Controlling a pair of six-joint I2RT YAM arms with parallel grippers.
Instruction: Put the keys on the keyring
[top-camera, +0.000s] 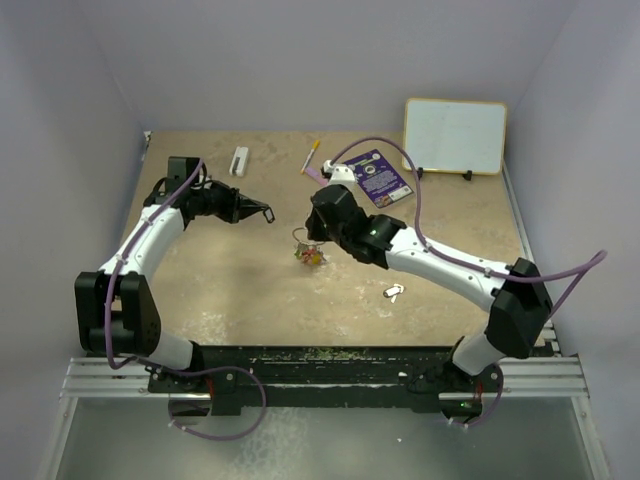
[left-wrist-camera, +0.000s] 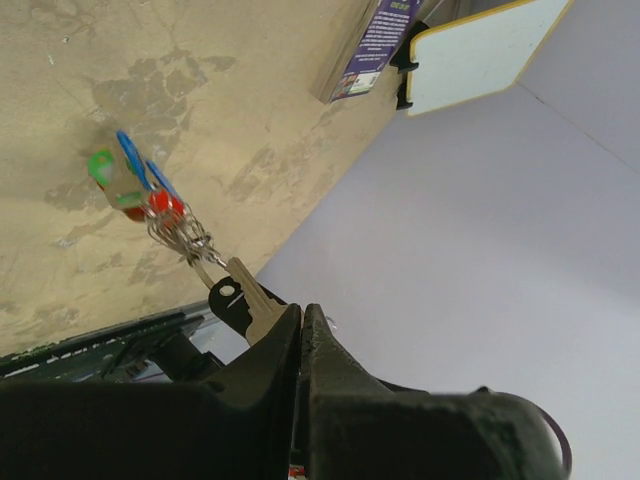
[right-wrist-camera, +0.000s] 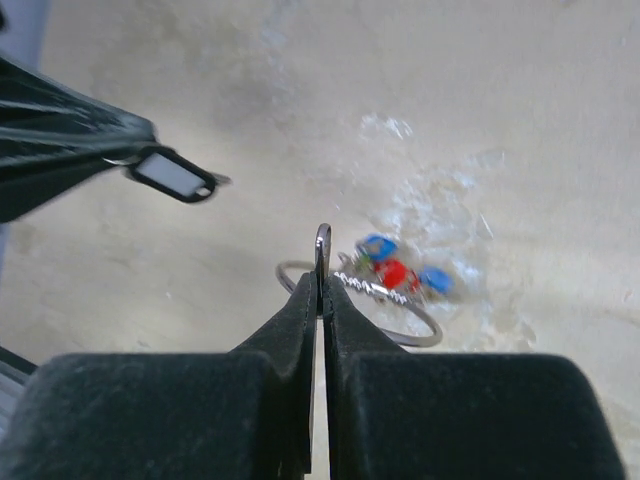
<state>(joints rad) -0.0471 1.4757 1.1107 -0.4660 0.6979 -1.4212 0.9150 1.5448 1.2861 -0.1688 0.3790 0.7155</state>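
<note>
Right gripper (right-wrist-camera: 322, 287) pinches the keyring (right-wrist-camera: 428, 339), keys (right-wrist-camera: 397, 273) with red and blue tags dangling, near-left of the purple card (top-camera: 380, 178); left gripper (left-wrist-camera: 302, 314) clamps seemingly a black-tagged key (left-wrist-camera: 250, 300).

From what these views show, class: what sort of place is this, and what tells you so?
Probably a robot lab test cell: plain lavender walls box in a tan tabletop, two arms are bolted to a metal rail, and a small whiteboard stands at the back.
</note>
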